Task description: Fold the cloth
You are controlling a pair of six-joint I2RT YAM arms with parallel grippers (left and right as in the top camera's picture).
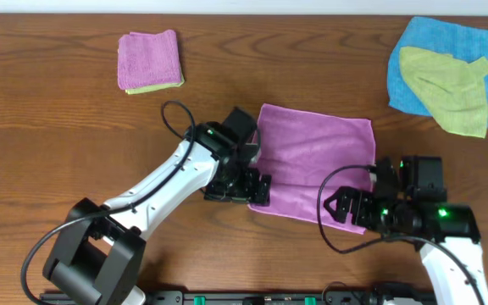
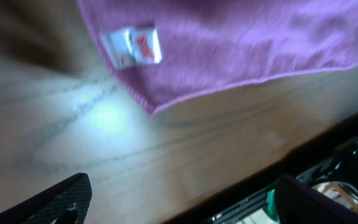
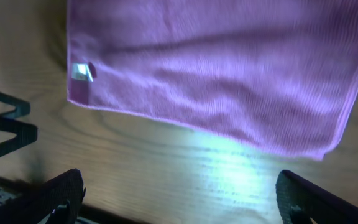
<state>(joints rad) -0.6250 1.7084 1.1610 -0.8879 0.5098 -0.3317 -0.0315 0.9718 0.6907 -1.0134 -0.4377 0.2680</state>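
Observation:
The cloth (image 1: 316,161) is a purple-magenta towel lying flat in the middle of the table, with a small white tag (image 2: 132,46) at its near-left corner. My left gripper (image 1: 257,188) hovers at that corner. In the left wrist view it (image 2: 182,205) is open over bare wood, just short of the cloth (image 2: 229,43). My right gripper (image 1: 350,207) is at the near-right corner, also open (image 3: 179,199). Only table lies between its fingers (image 3: 48,199), and the cloth's (image 3: 216,68) near edge is just ahead of them.
A folded purple cloth on a yellow-green one (image 1: 149,61) lies at the back left. At the back right a bright blue cloth (image 1: 460,42) has a crumpled yellow-green cloth (image 1: 447,89) on it. The table's front edge (image 2: 278,168) is close behind both grippers.

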